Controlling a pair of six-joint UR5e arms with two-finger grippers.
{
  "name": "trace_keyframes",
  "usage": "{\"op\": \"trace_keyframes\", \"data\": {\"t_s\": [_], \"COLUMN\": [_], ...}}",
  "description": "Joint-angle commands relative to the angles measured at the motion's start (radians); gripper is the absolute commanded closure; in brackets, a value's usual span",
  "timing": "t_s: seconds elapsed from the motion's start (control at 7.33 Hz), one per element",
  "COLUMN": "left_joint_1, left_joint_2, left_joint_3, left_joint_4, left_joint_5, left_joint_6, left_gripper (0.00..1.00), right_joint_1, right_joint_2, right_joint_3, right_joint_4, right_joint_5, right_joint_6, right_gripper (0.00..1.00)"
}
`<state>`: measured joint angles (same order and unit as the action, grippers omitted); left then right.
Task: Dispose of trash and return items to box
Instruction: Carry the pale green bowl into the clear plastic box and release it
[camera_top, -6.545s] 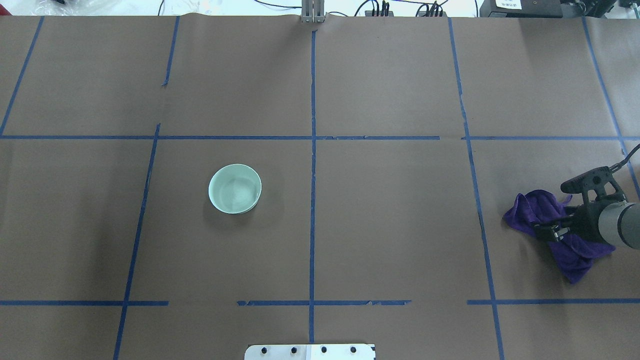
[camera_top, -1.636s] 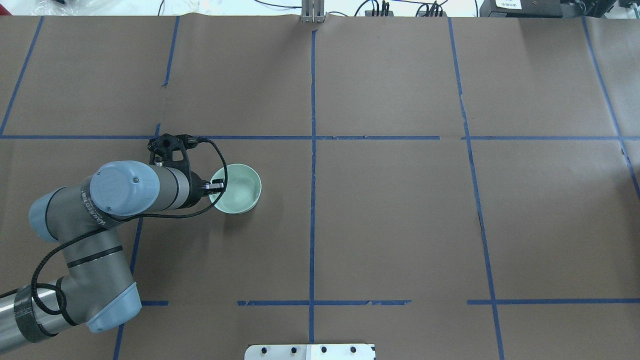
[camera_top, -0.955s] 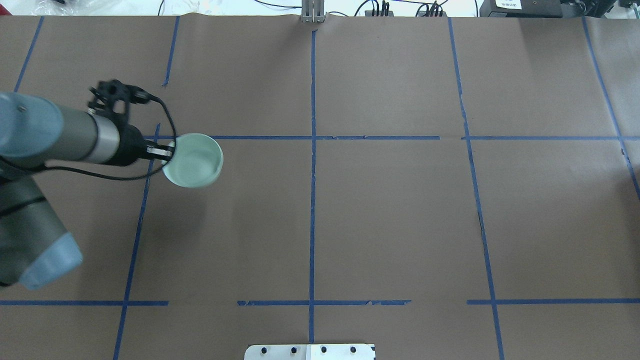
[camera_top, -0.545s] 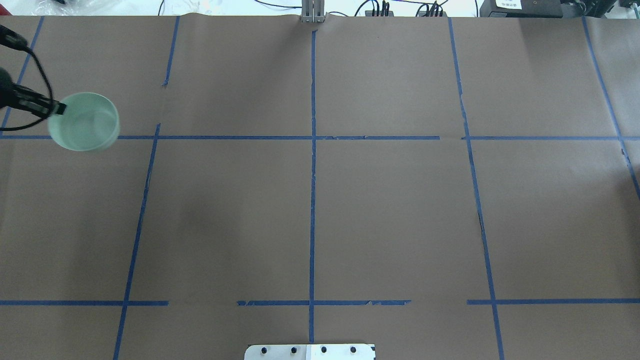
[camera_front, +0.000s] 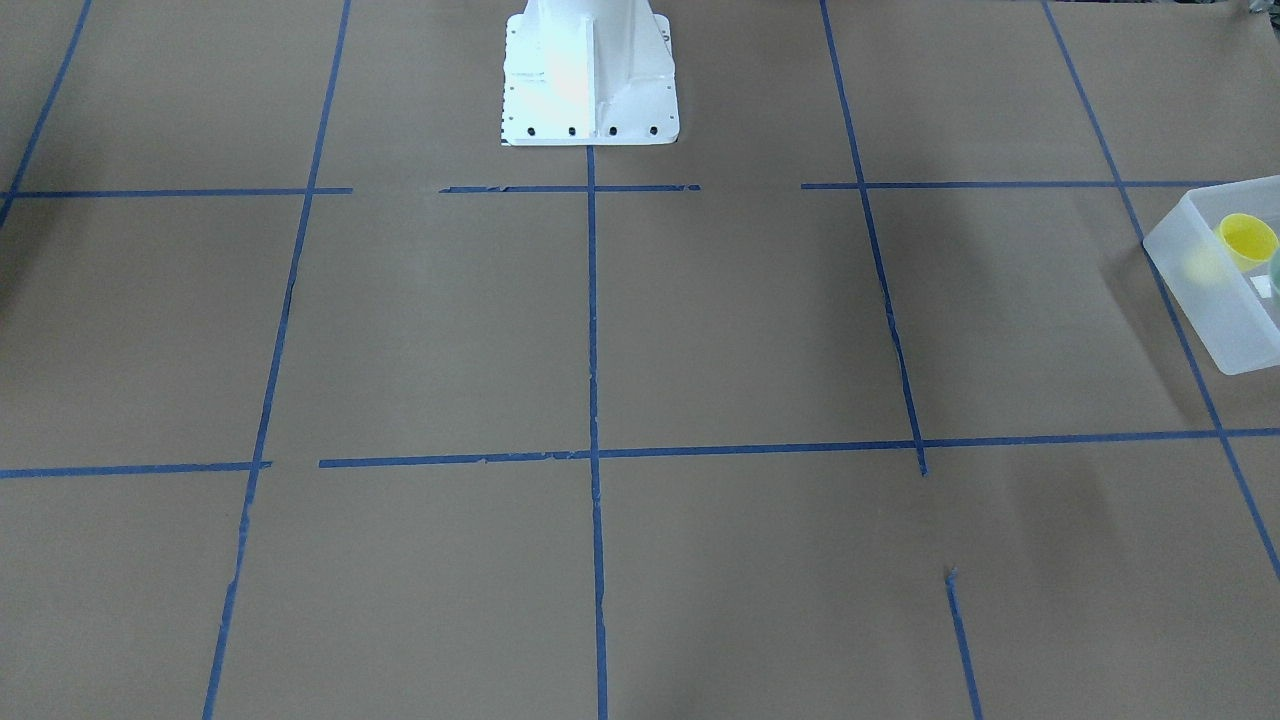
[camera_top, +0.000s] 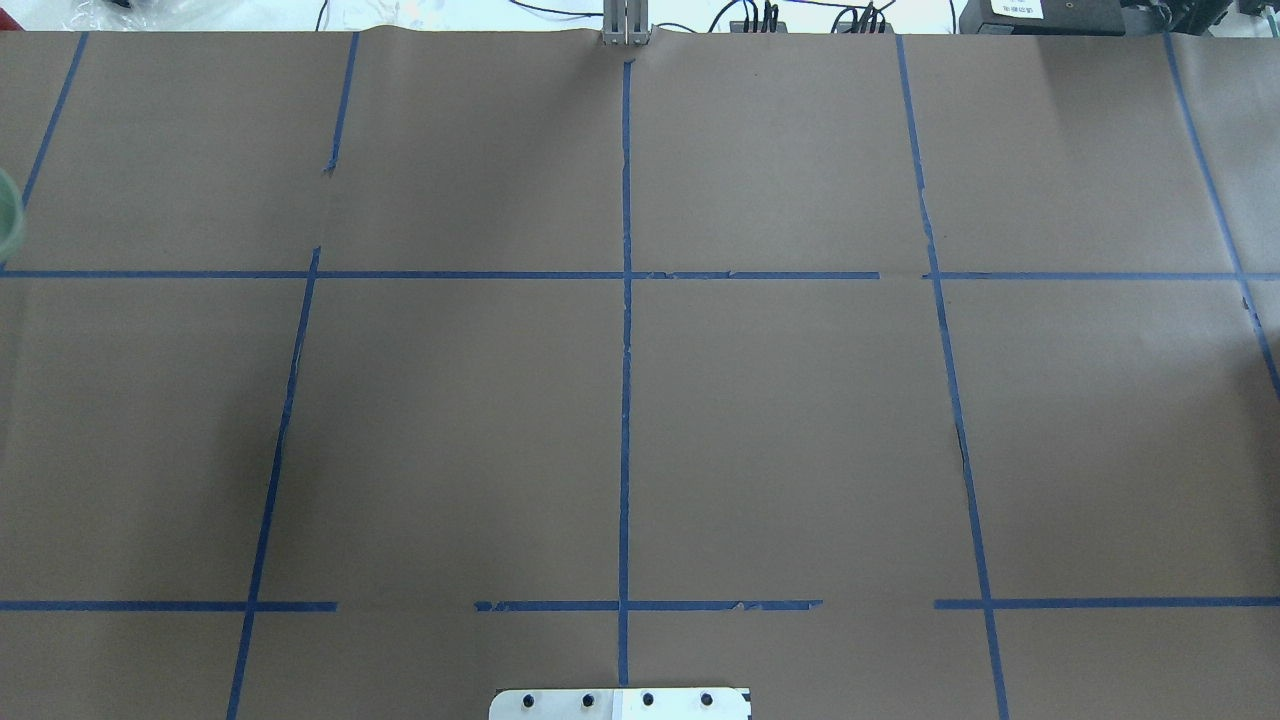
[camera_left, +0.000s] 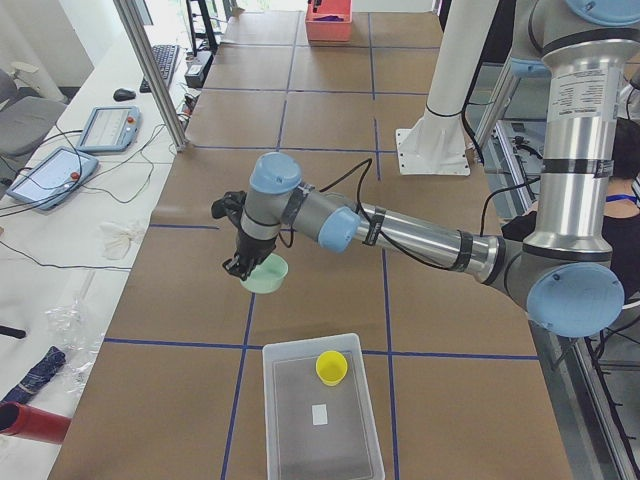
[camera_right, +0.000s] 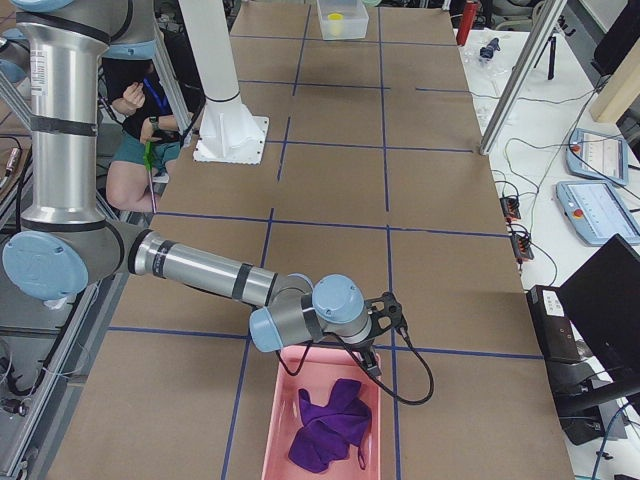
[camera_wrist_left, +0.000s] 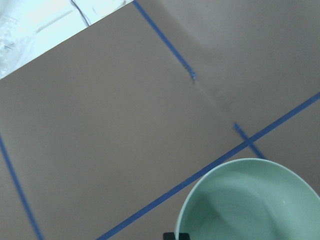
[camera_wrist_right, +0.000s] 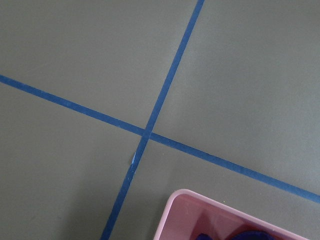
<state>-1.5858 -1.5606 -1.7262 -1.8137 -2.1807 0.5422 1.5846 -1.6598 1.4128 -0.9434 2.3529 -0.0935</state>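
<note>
My left gripper (camera_left: 241, 267) is shut on the rim of the pale mint-green bowl (camera_left: 267, 275) and holds it above the table, short of the box. In the left wrist view the bowl (camera_wrist_left: 255, 205) fills the lower right, with one fingertip (camera_wrist_left: 176, 235) on its rim. Overhead, only a sliver of the bowl (camera_top: 7, 210) shows at the left edge. The frosted white box (camera_left: 320, 425) holds the yellow cup (camera_left: 331, 367) and a white label (camera_left: 319, 414). It also shows in the front view (camera_front: 1205, 300). My right gripper (camera_right: 373, 362) hovers at a pink bin; I cannot tell whether it is open or closed.
The pink bin (camera_right: 285, 410) at the table's right end holds the purple cloth (camera_right: 330, 430). The white robot base (camera_front: 588, 75) stands at the near middle edge. A metal pole (camera_left: 150, 70) rises at the far edge. Blue tape lines cross the brown table paper.
My left gripper took hold of the bowl, lifted it and carried it left, almost out of the overhead view. The right arm with the purple cloth left that view.
</note>
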Motion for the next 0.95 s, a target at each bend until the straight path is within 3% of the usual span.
{"op": "trace_keyframes", "data": {"t_s": [0.0,0.27,0.82], "left_joint_1": [-0.097,-0.103,-0.099], "left_joint_2": [0.081,0.189,0.228], "left_joint_3": [0.138,0.238,0.477], "left_joint_4": [-0.126,-0.370,-0.701], "left_joint_5": [-0.002,-0.002,-0.042], "left_joint_6": [0.186,0.177,0.042], "left_gripper": [1.00,1.00,1.00], "right_joint_1": [0.000,0.000,0.000], "right_joint_2": [0.000,0.000,0.000], "right_joint_3": [0.000,0.002,0.003], "right_joint_4": [0.002,0.000,0.002], "right_joint_5": [0.000,0.000,0.000], "right_joint_6": [0.001,0.001,0.001], "right_gripper": [0.00,0.00,0.00]}}
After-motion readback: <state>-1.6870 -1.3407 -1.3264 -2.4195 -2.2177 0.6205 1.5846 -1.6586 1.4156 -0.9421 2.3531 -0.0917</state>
